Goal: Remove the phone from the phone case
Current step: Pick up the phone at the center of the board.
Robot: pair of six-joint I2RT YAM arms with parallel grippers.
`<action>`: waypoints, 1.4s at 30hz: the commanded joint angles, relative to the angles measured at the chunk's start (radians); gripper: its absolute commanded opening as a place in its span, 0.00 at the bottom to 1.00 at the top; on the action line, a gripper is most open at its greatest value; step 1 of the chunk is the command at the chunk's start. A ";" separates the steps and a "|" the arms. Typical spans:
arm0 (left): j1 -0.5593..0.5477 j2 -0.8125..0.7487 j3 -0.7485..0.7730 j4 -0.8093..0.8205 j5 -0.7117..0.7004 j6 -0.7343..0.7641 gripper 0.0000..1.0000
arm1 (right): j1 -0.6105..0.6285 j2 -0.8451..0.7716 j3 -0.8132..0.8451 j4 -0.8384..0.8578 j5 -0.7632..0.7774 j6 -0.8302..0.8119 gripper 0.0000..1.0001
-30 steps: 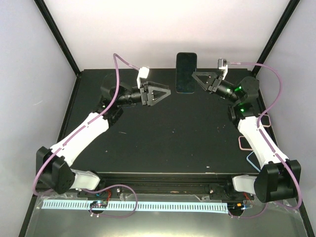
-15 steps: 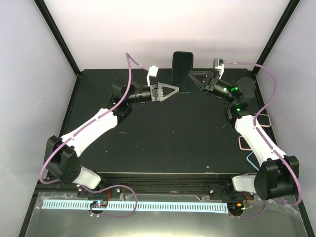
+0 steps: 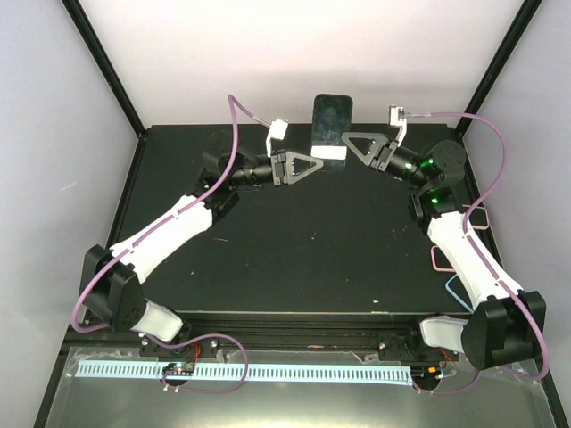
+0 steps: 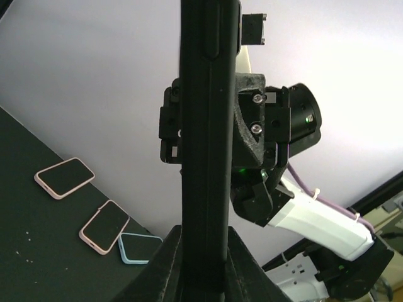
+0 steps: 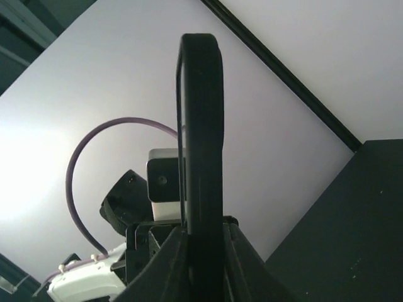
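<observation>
The phone in its black phone case [image 3: 331, 120] stands upright above the table's far edge, held between both arms. My left gripper [image 3: 318, 162] reaches in from the left and is shut on its lower edge. In the left wrist view the case's side [image 4: 204, 126] rises straight up from between my left gripper [image 4: 204, 251], whose fingers press both faces. My right gripper [image 3: 348, 143] comes from the right. Seen from the right wrist, the case [image 5: 201, 126] stands edge-on in my right gripper [image 5: 204, 242], with both fingers against it.
Two pink-cased phones [image 4: 64, 177] [image 4: 104, 226] and a light blue case [image 4: 140, 247] lie near the right arm. From above they show as pink outlines [image 3: 443, 259] [image 3: 482, 218] and a blue corner [image 3: 457, 290] beside that arm. Black frame posts [image 3: 103, 67] flank the table.
My left gripper moved right to the phone and shut on its lower edge. The right gripper kept hold while the phone shifted slightly left.
</observation>
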State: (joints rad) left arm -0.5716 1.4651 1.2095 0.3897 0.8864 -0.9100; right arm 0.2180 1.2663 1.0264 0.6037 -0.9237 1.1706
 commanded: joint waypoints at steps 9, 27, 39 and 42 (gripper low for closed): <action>0.045 -0.191 0.033 -0.283 0.210 0.413 0.02 | 0.004 -0.164 0.189 -0.707 -0.114 -0.711 1.00; 0.067 -0.363 0.023 -0.953 0.270 1.015 0.02 | 0.006 -0.215 0.365 -1.331 -0.210 -1.232 1.00; 0.067 -0.270 0.084 -1.101 0.278 1.173 0.02 | 0.071 -0.159 0.316 -1.327 -0.266 -1.187 1.00; 0.064 -0.250 0.098 -1.103 0.280 1.181 0.02 | 0.102 -0.132 0.331 -1.353 -0.263 -1.213 0.98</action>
State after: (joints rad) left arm -0.5106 1.2015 1.2358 -0.7174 1.1130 0.2062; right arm 0.2829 1.1099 1.3418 -0.7155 -1.1584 -0.0132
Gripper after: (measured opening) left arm 0.124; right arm 0.994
